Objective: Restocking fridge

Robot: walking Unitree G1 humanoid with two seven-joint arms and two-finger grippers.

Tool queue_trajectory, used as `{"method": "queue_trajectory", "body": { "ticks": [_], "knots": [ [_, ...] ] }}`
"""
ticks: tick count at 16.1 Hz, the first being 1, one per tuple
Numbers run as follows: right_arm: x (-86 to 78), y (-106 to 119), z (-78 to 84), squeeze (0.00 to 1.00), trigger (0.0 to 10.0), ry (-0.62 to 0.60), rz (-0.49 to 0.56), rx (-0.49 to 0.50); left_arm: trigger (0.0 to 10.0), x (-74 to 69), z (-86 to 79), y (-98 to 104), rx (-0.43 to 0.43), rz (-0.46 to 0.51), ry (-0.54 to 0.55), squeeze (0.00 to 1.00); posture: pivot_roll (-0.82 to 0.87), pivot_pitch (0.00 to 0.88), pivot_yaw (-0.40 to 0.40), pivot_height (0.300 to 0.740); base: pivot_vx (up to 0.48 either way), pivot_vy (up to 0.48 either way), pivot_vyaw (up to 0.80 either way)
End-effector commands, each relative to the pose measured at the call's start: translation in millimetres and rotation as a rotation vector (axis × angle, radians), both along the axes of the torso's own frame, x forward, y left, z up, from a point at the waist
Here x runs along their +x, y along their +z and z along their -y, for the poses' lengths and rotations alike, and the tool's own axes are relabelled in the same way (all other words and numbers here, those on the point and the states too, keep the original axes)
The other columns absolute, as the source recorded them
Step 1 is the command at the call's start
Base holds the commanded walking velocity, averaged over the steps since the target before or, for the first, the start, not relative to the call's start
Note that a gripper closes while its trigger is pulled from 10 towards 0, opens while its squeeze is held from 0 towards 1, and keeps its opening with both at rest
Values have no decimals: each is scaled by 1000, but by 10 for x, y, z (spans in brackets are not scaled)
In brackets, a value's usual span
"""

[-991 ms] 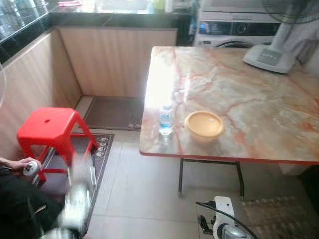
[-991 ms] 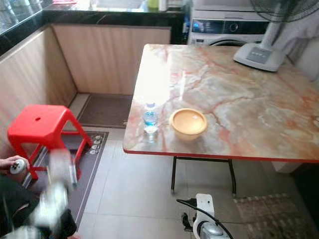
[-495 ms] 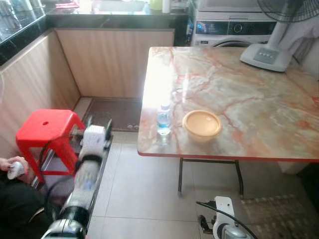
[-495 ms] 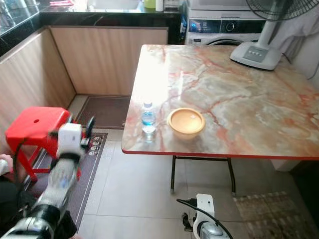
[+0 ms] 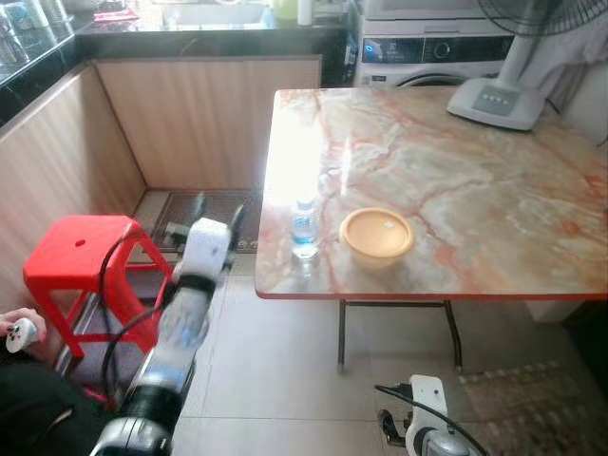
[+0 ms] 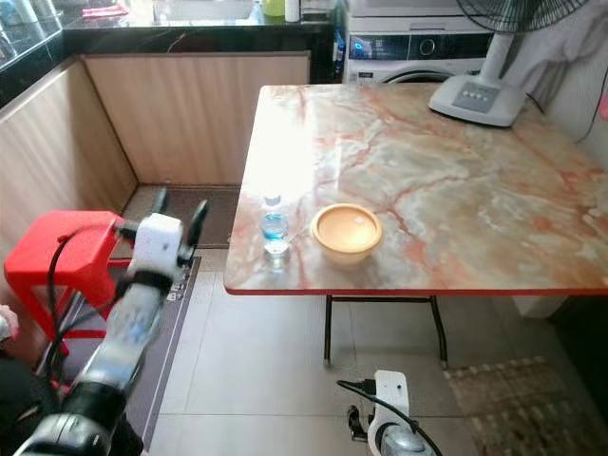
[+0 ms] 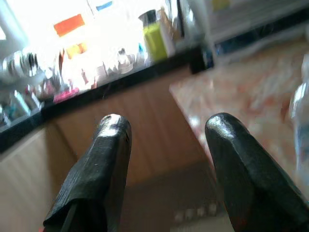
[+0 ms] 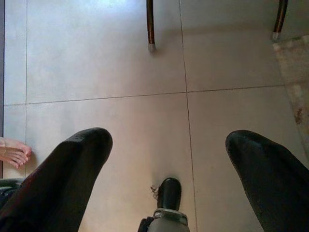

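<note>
Desk (image 5: 475,171): marble top with red edge.
Stool (image 5: 71,252): red, on the floor at the desk's 9 o'clock.
Left claw (image 5: 217,211): raised between stool and desk, fingers (image 7: 99,179) spread, nothing held.
Right claw (image 8: 169,193): hangs over floor tiles, fingers spread.
Bowl (image 5: 376,234): yellow, near the desk's front edge.
Water bottle (image 5: 304,228): upright at the bowl's 9 o'clock, just beside it.

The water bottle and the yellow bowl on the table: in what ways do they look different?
The water bottle stands tall, narrow and clear, with a blue label; the yellow bowl is low, wide and opaque. The bottle stands nearer the table's left edge, with the bowl to its right. Both rest near the table's front edge, apart from each other.
</note>
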State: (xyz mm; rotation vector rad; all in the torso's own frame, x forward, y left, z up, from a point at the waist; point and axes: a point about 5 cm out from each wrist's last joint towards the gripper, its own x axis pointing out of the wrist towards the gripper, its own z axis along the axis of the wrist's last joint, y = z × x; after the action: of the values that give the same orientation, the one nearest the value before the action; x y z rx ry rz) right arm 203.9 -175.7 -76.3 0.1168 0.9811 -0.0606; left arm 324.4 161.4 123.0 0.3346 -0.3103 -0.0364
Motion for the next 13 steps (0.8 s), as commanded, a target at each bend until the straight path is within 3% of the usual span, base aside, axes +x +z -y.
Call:
{"method": "queue_trajectory", "body": {
  "ticks": [1, 2, 5, 8, 10, 12, 13],
  "knots": [
    [-31, -15, -1, 0, 10000, -48, 12, 8, 10000, -54, -104, 9, -32, -4, 27, 0, -10, 0, 48, 740, 0, 0, 0],
    [-49, -23, 12, 0, 10000, -58, 11, 0, 10000, -70, -143, -6, -95, -13, 51, 0, -11, 0, 50, 740, 0, 0, 0],
    [-104, -47, 45, 0, 10000, -76, -1, -13, 10000, -116, -95, 104, -109, 26, 27, 0, -7, 0, 48, 740, 0, 0, 0],
    [-91, -41, 54, 0, 10000, -77, -2, -18, 10000, -49, -7, 212, -141, 15, -22, 0, 12, 0, 36, 740, 0, 0, 0],
    [-5, 5, 48, 0, 10000, -93, 28, -18, 10000, 79, 144, 420, -253, 4, -120, 0, 23, 0, 37, 740, 0, 0, 0],
    [35, 29, 73, 0, 10000, -90, 38, -48, 10000, 218, 189, 629, -374, -1, -139, 0, 61, 0, 12, 740, 0, 0, 0],
    [37, 29, 72, 0, 10000, -91, 34, -51, 10000, 241, 186, 658, -394, -5, -139, 0, 64, 0, 8, 740, 0, 0, 0]
  ]
}}
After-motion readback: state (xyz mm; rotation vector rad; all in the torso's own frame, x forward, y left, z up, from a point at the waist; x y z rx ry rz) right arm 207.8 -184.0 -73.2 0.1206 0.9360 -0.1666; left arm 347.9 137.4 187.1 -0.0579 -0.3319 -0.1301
